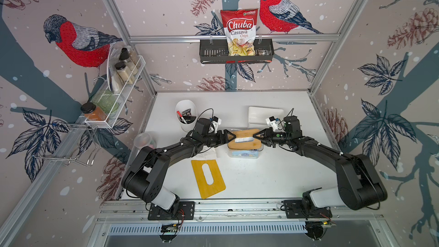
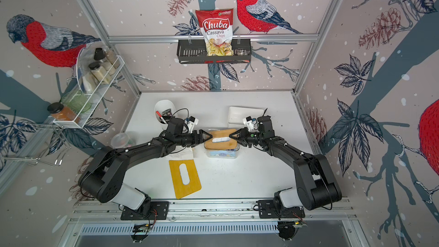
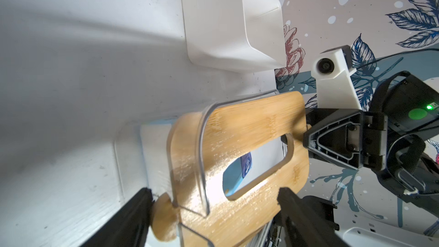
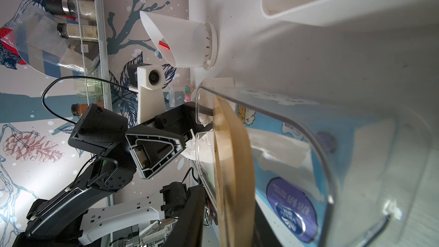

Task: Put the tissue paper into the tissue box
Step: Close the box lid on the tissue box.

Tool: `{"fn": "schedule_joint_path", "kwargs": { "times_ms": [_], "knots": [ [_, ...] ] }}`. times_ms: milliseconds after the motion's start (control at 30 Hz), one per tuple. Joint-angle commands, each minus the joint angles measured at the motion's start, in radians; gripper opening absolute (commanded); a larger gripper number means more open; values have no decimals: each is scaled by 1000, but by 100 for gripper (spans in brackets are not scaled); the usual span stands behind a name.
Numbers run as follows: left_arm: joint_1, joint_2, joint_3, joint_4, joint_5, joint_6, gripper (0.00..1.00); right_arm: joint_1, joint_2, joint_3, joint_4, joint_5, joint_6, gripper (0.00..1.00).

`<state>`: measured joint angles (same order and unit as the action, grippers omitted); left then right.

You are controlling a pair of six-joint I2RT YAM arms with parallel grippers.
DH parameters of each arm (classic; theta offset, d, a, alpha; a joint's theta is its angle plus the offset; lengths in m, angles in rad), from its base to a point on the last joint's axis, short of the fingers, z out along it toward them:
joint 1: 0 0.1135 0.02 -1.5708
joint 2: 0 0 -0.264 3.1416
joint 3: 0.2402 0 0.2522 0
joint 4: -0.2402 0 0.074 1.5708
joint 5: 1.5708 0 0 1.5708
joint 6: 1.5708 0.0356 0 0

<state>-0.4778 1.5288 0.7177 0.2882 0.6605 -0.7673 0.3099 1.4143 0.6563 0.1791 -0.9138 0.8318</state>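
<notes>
1. The left gripper (image 1: pixel 234 136) is open wide. One end of the bamboo lid (image 1: pixel 245 146) sits in the gap between its two fingers (image 3: pixel 306 219).
2. The right gripper (image 1: pixel 253 136) is at the other end of the same lid. Its fingers are close together, one on each side of the lid's edge. I cannot tell if they squeeze it or only touch it.
3. The lid lies on top of the clear tissue box (image 1: pixel 244 155), right between the two grippers.
4. The tissue paper pack (image 3: pixel 237 177) is inside the box, under the lid and below both grippers. It shows through the long hole in the lid.
5. The pack is blue and white with a round purple label (image 4: pixel 293 206). The word on it looks like "Vinda". The rest is too small to read.
6. A loose white tissue (image 1: pixel 209 154) lies on the table (image 1: pixel 273 174) under the left arm (image 1: pixel 171 153), just behind the left gripper.
7. A second bamboo lid (image 1: pixel 208 178) lies flat on the table, nearer the robot than both grippers.
8. Far beyond the grippers, on the back wall, a red bag (image 1: pixel 240 32) in a black basket (image 1: pixel 206 51) says "Chuba Cassava Chips".
</notes>
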Motion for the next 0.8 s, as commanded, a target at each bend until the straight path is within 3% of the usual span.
{"fn": "schedule_joint_path", "kwargs": {
  "times_ms": [0,767],
  "knots": [
    [-4,-22,-7,84,44,-29,85,-7,-15,15,-52,26,-46,35],
    [-2,-30,-36,125,56,-64,84,-51,-82,74,-308,176,-217,51]
  ]
}}
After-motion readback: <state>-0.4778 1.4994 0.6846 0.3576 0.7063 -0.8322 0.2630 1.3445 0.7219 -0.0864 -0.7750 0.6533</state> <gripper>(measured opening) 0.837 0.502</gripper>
